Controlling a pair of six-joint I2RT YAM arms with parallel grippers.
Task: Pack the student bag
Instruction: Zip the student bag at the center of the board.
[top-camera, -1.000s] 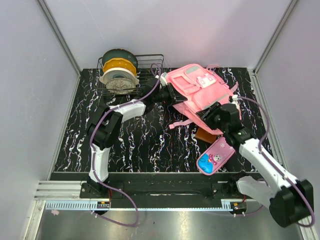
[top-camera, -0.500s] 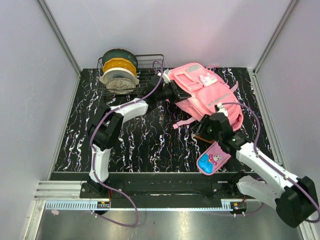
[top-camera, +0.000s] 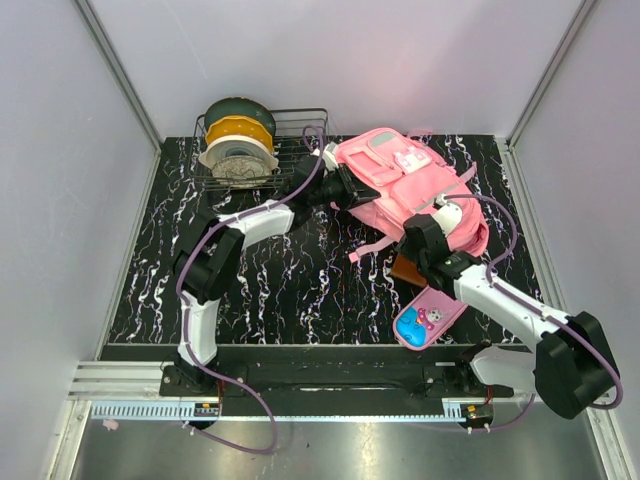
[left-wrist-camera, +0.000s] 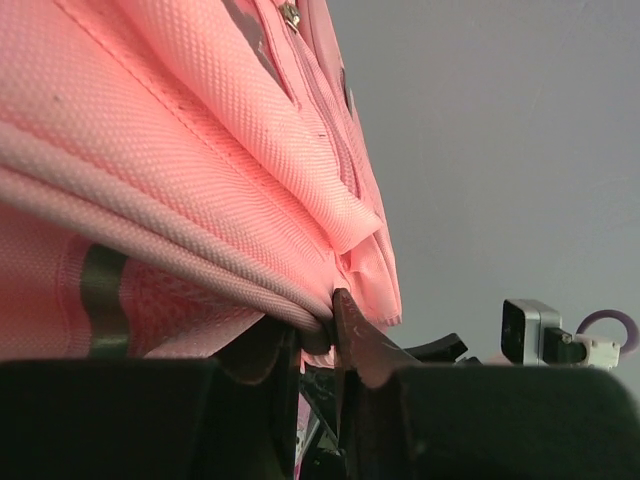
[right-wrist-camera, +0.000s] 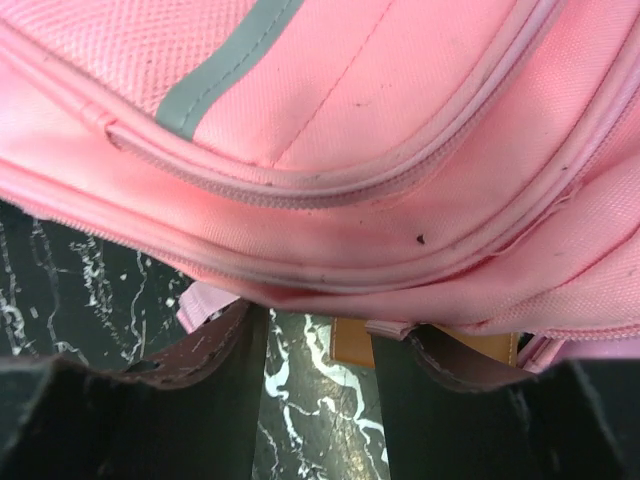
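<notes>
Change over the last 1 second: right end effector (top-camera: 425, 240) a little further left along the near edge of the large soft pink fabric student bag (top-camera: 400, 185), its arm folded in closer. Left end effector (top-camera: 338, 185) in the same spot as before, bag barely shifted.

Right end effector half parted, tips tucked at the bag's lower hem, nothing pinched between them. Left end effector nearly closed, nipping a fold of pink fabric at the bag's left edge.

Counted: 2 arms, 1 student bag, 1 small pink zippered pencil case with a cartoon print (top-camera: 430, 317), 1 flat brown rectangular item (top-camera: 407, 270), 1 dark wire basket (top-camera: 300, 125), bowls and plates (top-camera: 238, 140) inside it.

Student bag at the far right of the black marbled surface (top-camera: 280, 290), just right of the basket, front pockets facing up. Long axis slanted from far left to near right. Pink strap (top-camera: 368, 250) trailing off the near edge toward the left. Brown item partly under the bag's near edge, pencil case just beside it.
</notes>
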